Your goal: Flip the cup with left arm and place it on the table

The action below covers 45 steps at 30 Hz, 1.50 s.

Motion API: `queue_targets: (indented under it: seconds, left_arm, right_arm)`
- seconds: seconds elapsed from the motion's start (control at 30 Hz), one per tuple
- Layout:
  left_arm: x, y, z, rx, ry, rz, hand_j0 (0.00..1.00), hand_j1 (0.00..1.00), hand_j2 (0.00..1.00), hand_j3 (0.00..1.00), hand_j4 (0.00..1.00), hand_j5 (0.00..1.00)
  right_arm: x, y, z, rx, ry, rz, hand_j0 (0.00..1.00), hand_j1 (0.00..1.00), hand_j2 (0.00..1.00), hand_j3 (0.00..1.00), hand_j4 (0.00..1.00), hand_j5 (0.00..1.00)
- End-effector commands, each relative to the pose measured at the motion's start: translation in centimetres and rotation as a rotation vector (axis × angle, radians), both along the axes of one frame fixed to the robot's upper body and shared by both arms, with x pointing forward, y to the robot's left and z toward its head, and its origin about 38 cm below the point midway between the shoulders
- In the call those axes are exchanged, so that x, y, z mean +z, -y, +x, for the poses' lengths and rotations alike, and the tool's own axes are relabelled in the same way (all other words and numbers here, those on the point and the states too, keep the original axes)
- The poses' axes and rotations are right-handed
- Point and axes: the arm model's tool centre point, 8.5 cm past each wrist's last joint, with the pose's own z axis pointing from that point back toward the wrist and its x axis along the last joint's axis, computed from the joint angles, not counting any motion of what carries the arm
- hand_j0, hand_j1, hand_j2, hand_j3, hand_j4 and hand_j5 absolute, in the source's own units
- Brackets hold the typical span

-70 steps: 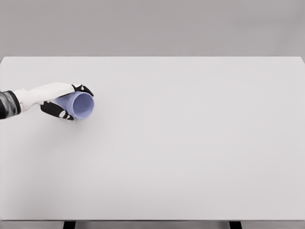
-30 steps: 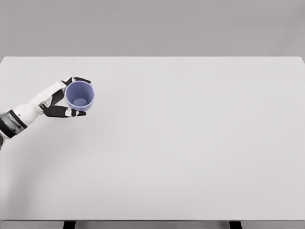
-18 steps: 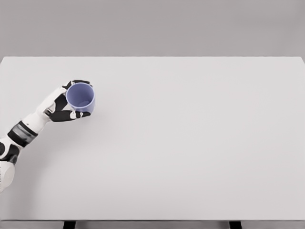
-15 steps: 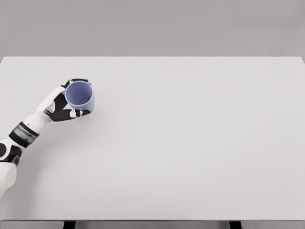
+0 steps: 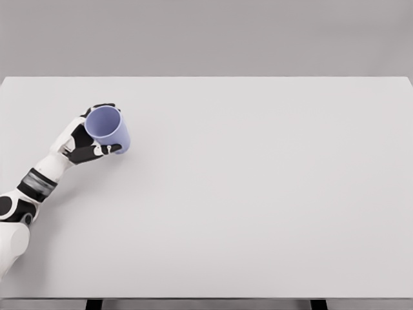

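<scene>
A wide white table [image 5: 258, 194] is seen from above, filling most of the view, its far edge running straight across the upper part. Behind that edge a plain grey wall is shown, without windows or marks. Below the table's near edge, two dark legs are glimpsed. The tabletop is lit evenly and softly, and only faint shadows are cast.

Cup [image 5: 110, 131] far left on table [image 5: 258, 194], within left robot hand [image 5: 82, 142]
</scene>
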Motion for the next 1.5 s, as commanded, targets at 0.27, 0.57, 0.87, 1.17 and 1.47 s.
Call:
queue_targets:
  seconds: [0.27,0.57,0.87,1.17,1.47]
  left_arm:
    - [0.3,0.6,0.3,-0.034,-0.101,-0.005,0.67,0.67,0.67,0.67,0.67,0.67]
    - [-0.4,0.5,0.2,-0.035,-0.151,-0.003,0.68,0.68,0.68,0.68,0.68,0.68]
    - [-0.7,0.5,0.2,-0.039,-0.173,0.014,0.71,0.71,0.71,0.71,0.71,0.71]
    - [-1.0,0.6,-0.3,-0.043,-0.175,0.022,0.89,0.89,0.89,0.89,0.89,0.89]
    - [-0.8,0.6,-0.3,-0.045,-0.163,0.025,0.97,0.97,0.97,0.97,0.97,0.97]
  right_arm:
    - [0.0,0.0,0.0,0.000,0.000,0.000,1.00,1.00,1.00,1.00,1.00,1.00]
    - [0.0,0.0,0.0,0.000,0.000,0.000,1.00,1.00,1.00,1.00,1.00,1.00]
    - [0.0,0.0,0.0,0.000,0.000,0.000,1.00,1.00,1.00,1.00,1.00,1.00]
    - [0.0,0.0,0.0,0.000,0.000,0.000,1.00,1.00,1.00,1.00,1.00,1.00]
    - [0.0,0.0,0.0,0.000,0.000,0.000,1.00,1.00,1.00,1.00,1.00,1.00]
